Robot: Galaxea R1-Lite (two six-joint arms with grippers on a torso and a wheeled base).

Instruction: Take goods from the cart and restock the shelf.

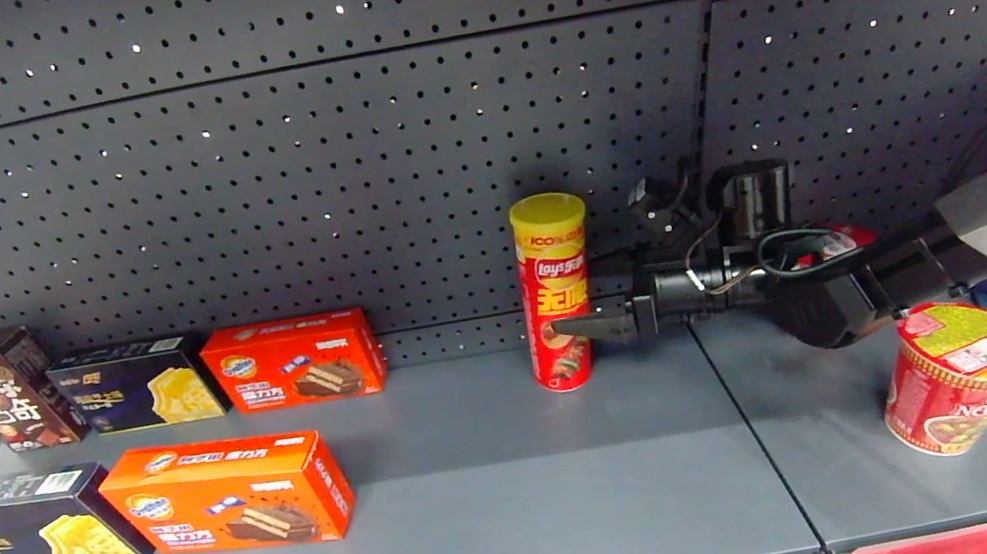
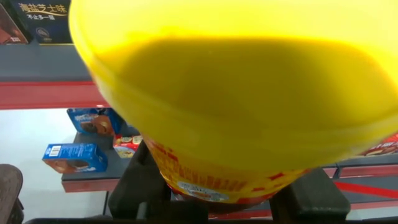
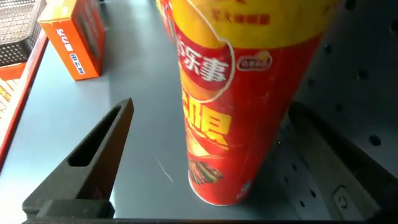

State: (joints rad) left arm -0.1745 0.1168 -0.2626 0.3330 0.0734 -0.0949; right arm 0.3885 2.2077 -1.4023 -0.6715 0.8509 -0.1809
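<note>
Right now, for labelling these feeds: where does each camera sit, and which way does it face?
Head: on the robot's head, facing forward and down at the shelf; right arm and right gripper show.
Left wrist: behind the left gripper, facing the yellow-lidded can it holds.
Right wrist: behind the right gripper, facing the chip can between its open fingers.
Shared: head and right wrist show that can.

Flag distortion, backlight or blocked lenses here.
Head view: wide-lens bowing curves the shelf front and pegboard seams; light pricks through pegboard holes. Left wrist view: the yellow-lidded can in the left pincer crowds the lens, its lid in shade. Right wrist view: chips can evenly lit between the open right pincer's fingers.
</note>
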